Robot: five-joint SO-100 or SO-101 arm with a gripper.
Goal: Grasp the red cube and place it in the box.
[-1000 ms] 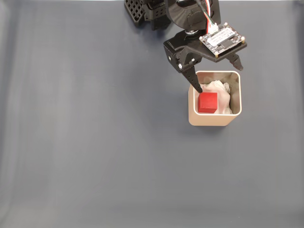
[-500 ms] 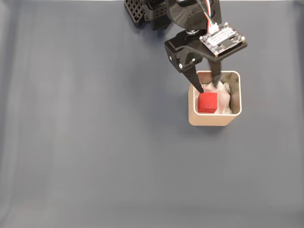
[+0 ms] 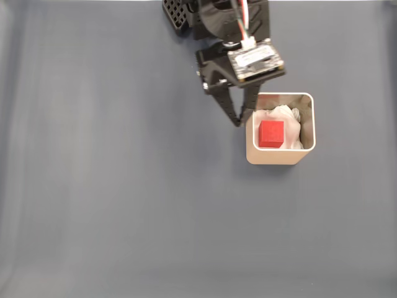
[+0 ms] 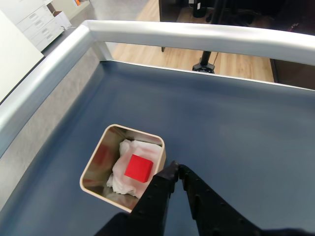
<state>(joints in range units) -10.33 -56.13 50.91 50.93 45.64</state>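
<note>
The red cube lies on white padding inside the box, a beige square container on the dark blue table. My gripper hangs just outside the box's left wall in the fixed view. Its two black fingers are pressed together and hold nothing. In the wrist view the fingertips meet beside the box's near corner, apart from the cube.
The arm's base stands at the table's top edge in the fixed view. A raised silver rim bounds the table in the wrist view, with a wooden floor and a stand beyond it.
The gripper has drawn out of the box toward the left and shut its fingers. The red cube stays on the padding where it lay.
</note>
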